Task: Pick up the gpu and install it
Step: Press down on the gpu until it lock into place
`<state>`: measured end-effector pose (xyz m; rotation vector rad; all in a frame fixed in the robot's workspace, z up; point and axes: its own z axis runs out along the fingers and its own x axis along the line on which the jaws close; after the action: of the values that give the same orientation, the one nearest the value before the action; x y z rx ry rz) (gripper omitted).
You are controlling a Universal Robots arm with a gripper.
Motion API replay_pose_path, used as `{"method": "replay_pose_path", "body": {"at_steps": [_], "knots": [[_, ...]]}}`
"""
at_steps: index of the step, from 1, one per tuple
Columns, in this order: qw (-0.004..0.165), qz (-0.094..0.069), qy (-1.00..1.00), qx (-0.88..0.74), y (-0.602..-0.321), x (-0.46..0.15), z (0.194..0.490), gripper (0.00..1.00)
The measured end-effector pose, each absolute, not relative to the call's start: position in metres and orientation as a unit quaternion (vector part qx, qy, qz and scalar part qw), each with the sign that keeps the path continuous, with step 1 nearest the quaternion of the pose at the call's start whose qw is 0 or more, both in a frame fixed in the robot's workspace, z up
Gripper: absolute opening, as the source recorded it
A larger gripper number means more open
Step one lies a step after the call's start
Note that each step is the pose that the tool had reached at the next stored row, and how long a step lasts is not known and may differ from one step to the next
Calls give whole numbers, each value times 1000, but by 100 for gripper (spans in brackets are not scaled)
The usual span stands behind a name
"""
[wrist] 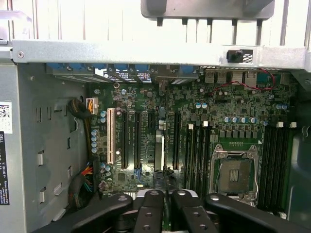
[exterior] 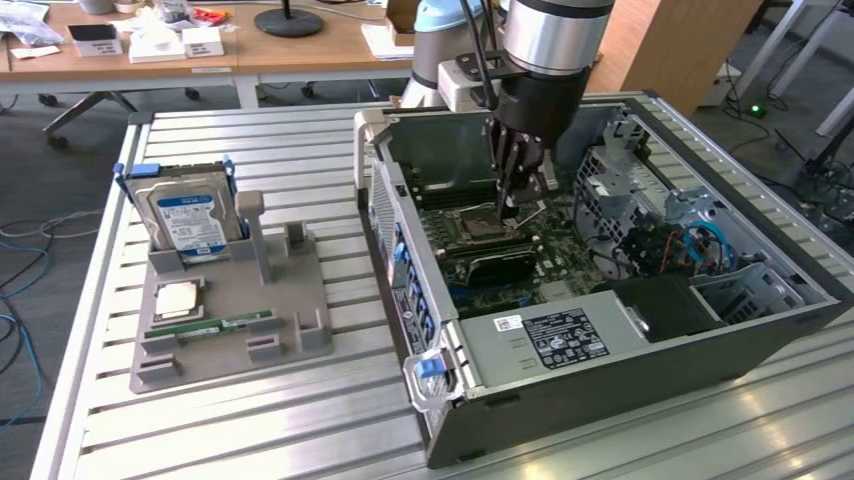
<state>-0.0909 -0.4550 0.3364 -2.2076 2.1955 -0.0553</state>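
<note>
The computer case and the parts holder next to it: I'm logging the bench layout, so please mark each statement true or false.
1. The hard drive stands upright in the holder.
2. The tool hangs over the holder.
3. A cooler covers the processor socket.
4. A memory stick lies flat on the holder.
1. True. The hard drive stands on edge at the back of the grey holder.
2. False. The tool is down inside the open computer case, above the motherboard.
3. False. The processor socket is uncovered, with no cooler on it.
4. True. The green memory stick lies flat near the holder's front.
</note>
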Motion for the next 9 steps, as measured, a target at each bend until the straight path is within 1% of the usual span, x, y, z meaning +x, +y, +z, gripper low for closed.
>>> {"method": "replay_pose_path", "body": {"at_steps": [1,9], "knots": [[14,-18,705,-709,-455,-91,336,10],[14,-18,705,-709,-455,-91,336,11]]}}
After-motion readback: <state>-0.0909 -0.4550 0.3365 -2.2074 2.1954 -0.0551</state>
